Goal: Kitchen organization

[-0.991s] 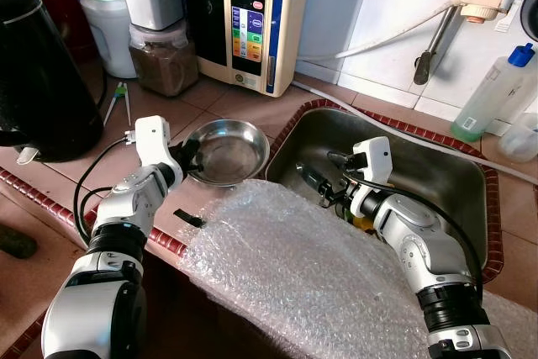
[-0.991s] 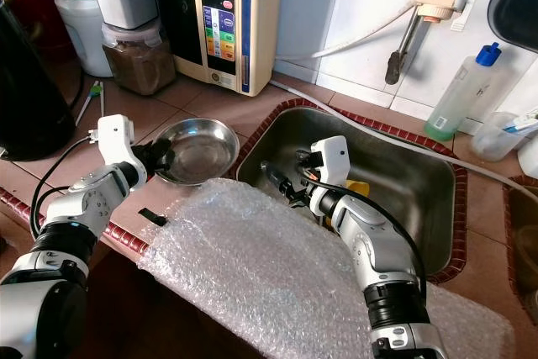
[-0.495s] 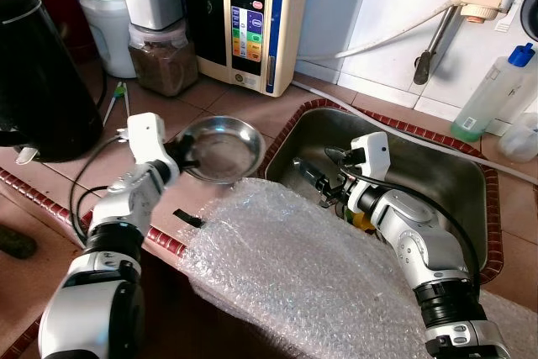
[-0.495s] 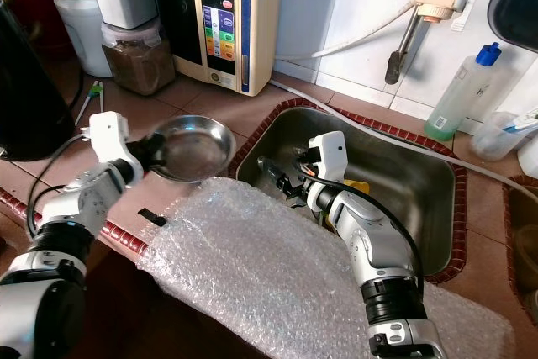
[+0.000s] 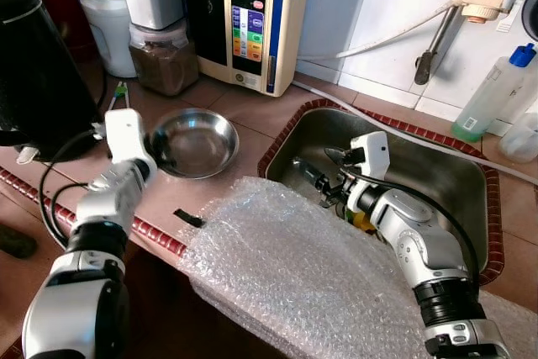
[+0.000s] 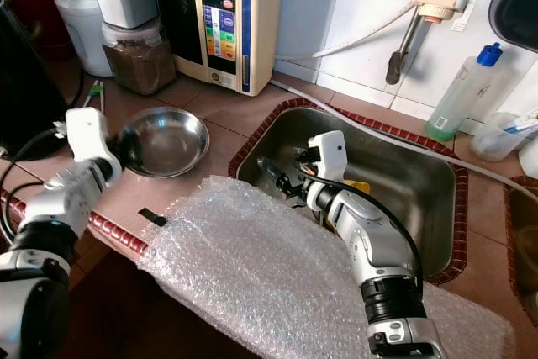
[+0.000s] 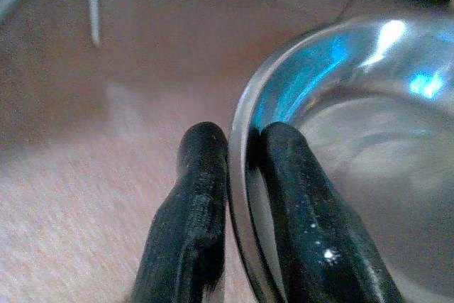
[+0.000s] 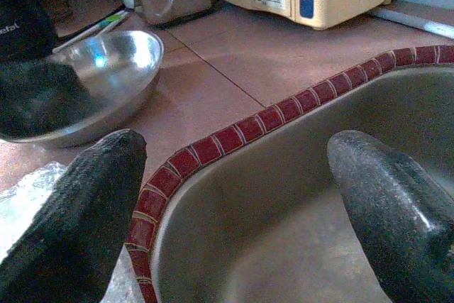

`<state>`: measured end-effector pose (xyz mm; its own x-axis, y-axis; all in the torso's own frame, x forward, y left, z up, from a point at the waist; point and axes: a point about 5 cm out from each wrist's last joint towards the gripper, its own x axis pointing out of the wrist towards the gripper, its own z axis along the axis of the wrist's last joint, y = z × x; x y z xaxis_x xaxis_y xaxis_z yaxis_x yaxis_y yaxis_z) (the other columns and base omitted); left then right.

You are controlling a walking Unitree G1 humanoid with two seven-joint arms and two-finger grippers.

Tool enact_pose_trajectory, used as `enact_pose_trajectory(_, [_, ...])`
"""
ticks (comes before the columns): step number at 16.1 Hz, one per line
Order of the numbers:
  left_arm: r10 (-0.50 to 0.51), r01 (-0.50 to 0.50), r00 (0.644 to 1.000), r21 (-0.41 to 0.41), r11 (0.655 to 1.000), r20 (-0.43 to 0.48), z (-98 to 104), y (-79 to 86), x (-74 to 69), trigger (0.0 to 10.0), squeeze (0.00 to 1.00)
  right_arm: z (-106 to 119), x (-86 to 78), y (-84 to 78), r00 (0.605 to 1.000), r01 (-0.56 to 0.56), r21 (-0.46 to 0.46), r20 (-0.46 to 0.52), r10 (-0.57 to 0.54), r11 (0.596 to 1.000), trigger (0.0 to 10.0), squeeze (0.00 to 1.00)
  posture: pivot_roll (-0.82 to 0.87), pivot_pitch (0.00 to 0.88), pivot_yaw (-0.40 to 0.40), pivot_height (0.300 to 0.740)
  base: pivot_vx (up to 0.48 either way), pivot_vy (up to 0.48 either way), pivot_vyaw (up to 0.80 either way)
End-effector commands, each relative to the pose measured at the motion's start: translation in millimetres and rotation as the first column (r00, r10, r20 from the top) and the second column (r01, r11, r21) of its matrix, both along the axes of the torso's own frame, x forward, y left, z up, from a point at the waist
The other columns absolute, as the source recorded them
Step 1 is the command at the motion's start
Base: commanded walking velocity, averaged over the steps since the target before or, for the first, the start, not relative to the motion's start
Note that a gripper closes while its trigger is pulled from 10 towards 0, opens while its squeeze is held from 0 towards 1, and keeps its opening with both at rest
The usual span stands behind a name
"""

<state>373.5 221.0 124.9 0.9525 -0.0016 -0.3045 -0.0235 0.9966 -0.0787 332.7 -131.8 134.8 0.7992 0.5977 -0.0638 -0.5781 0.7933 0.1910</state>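
Tiled kitchen counter | steel bowl sits left of the sink | our left gripper pinches its near rim, nearer arm | our right gripper gapes empty over the sink, bowl well to its left

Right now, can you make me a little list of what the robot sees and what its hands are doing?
place: tiled kitchen counter beside a steel sink
left hand: shut on the rim of the steel bowl, one finger inside, one outside
steel bowl: upright on the counter, left of the sink
right hand: open, held over the sink, holding nothing
bubble wrap: draped over the counter's front edge
back of counter: water purifier, jar of brown powder, black kettle
right of sink: clear bottle with blue cap
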Motion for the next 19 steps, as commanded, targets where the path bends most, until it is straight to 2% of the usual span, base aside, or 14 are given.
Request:
enact_pose_trajectory(1, [-0.012, 0.014, 0.999, 0.051, 0.999, -0.045, -9.5, -2.6, -3.0, 10.0, 1.00, 1.9, 2.0, -2.9, 1.000, 0.013, -0.010, 0.007, -0.012, 1.000, 10.0, 0.00, -0.02, 0.000, -0.043, 0.740, 0.000, 0.000, 0.00])
enact_pose_trajectory(4, [0.021, -0.008, 0.996, 0.137, 0.990, -0.089, -15.9, 2.6, -5.3, 10.0, 1.00, 2.4, 2.0, -3.9, 1.000, 0.016, -0.013, 0.007, -0.016, 1.000, 10.0, 0.00, -0.02, 0.000, -0.042, 0.740, 0.000, 0.000, 0.00])
enact_pose_trajectory(5, [0.016, -0.004, 0.996, 0.122, 0.993, -0.092, -16.0, 2.7, -5.5, 10.0, 0.63, 3.9, 0.7, -3.1, 1.000, -0.005, -0.001, 0.010, 0.005, 1.000, 10.0, 0.00, -0.02, 0.000, -0.042, 0.740, 0.000, 0.000, 0.00])
enact_pose_trajectory(6, [0.014, -0.005, 0.996, 0.100, 0.995, -0.089, -15.5, 2.1, -5.3, 10.0, 0.51, 4.2, -0.3, -2.4, 1.000, -0.020, 0.006, 0.009, 0.020, 1.000, 10.0, 0.00, -0.02, 0.000, -0.042, 0.740, 0.000, 0.000, 0.00])
enact_pose_trajectory(7, [-0.007, 0.015, 0.996, 0.090, 0.996, -0.083, -12.5, 0.2, -3.8, 10.0, 0.00, 5.5, -3.3, -0.6, 0.998, -0.057, 0.007, 0.015, 0.056, 0.998, 10.0, 0.00, -0.02, 0.000, -0.041, 0.740, 0.000, 0.000, 0.00])
enact_pose_trajectory(9, [-0.027, 0.034, 0.996, 0.085, 0.996, -0.083, -9.5, -2.0, -1.8, 10.0, 0.00, 8.3, -5.9, 1.2, 0.995, -0.093, 0.021, 0.027, 0.092, 0.995, 10.0, 0.00, -0.03, 0.000, -0.040, 0.740, 0.000, 0.000, 0.00])
enact_pose_trajectory(10, [-0.039, 0.046, 0.996, 0.086, 0.995, -0.081, -8.6, -2.9, -1.1, 6.4, 0.00, 9.1, -6.3, 1.6, 0.995, -0.100, 0.017, 0.032, 0.099, 0.995, 10.0, 0.00, -0.03, 0.000, -0.038, 0.740, 0.000, 0.000, 0.00])
enact_pose_trajectory(11, [-0.047, 0.054, 0.996, 0.085, 0.995, -0.076, -7.4, -3.4, -0.5, 0.5, 0.00, 9.3, -5.7, 1.2, 0.995, -0.092, 0.012, 0.034, 0.091, 0.996, 10.0, 0.00, -0.03, 0.000, -0.038, 0.740, 0.000, 0.000, 0.00])
enact_pose_trajectory(12, [-0.046, 0.053, 0.997, 0.129, 0.990, -0.056, -4.3, -2.0, 0.2, 0.0, 0.00, 8.6, -4.9, -0.1, 0.996, -0.080, 0.009, 0.032, 0.080, 0.997, 10.0, 0.00, -0.03, 0.000, -0.037, 0.740, 0.000, 0.000, 0.00])
enact_pose_trajectory(13, [-0.042, 0.048, 0.998, 0.179, 0.983, -0.037, -0.7, 0.1, 1.0, 0.0, 0.00, 8.3, -4.7, -0.5, 0.997, -0.077, 0.009, 0.031, 0.076, 0.997, 10.0, 0.00, -0.03, 0.000, -0.037, 0.740, 0.000, 0.000, 0.00])
enact_pose_trajectory(17, [-0.052, 0.055, 0.999, 0.252, 0.966, -0.017, 4.1, 3.0, 2.0, 0.0, 0.00, 7.6, -4.5, -0.4, 0.997, -0.073, 0.009, 0.027, 0.073, 0.997, 10.0, 0.00, -0.03, 0.000, -0.036, 0.740, 0.000, 0.000, 0.00])
enact_pose_trajectory(19, [-0.050, 0.052, 0.999, 0.239, 0.970, -0.016, 3.8, 2.8, 2.0, 0.0, 0.00, 7.6, -4.3, -0.1, 0.997, -0.071, 0.010, 0.028, 0.071, 0.997, 10.0, 0.00, -0.03, 0.000, -0.035, 0.740, 0.000, 0.000, 0.00])
